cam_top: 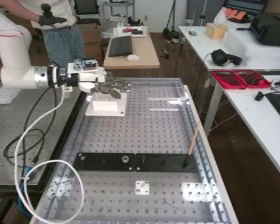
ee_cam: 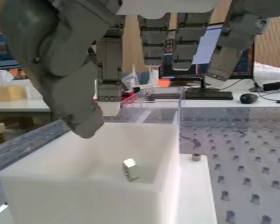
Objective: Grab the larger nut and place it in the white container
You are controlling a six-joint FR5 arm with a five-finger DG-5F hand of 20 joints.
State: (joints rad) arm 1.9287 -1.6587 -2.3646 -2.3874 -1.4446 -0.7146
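Worktop [cam_top: 111, 137], perforated metal, ran beneath the white container [ee_cam: 71, 197] and well beyond it toward the near end. White arm [cam_top: 16, 65] reached in from one side of the container, its wrist just beside and above it. Black plate [cam_top: 101, 162] lay flat, well apart from the container toward the near end, with a small ring-like piece [cam_top: 125, 159] on it; could not tell whether that was a nut.

Hand [ee_cam: 61, 80] hung over the container, wide, fingers pointing sideways, roughly level, thumb apart from them and its tip close above the rim. Nothing seen gripped. Container stood upright on a white base [ee_cam: 197, 190], mouth up.

Nut [ee_cam: 131, 170], metallic, was inside the container, below the hand and apart from it. It looked tilted, pale end uppermost; could not tell whether it leaned on a wall or lay on the floor. Larger one or not, no sure call; nothing beside it for comparison.

Judgement: placing looked as good as done. Main relation, nut under hand and within the walls, called for the hand to go straight up from the container. Sideways drift first might let the thumb knock the rim.
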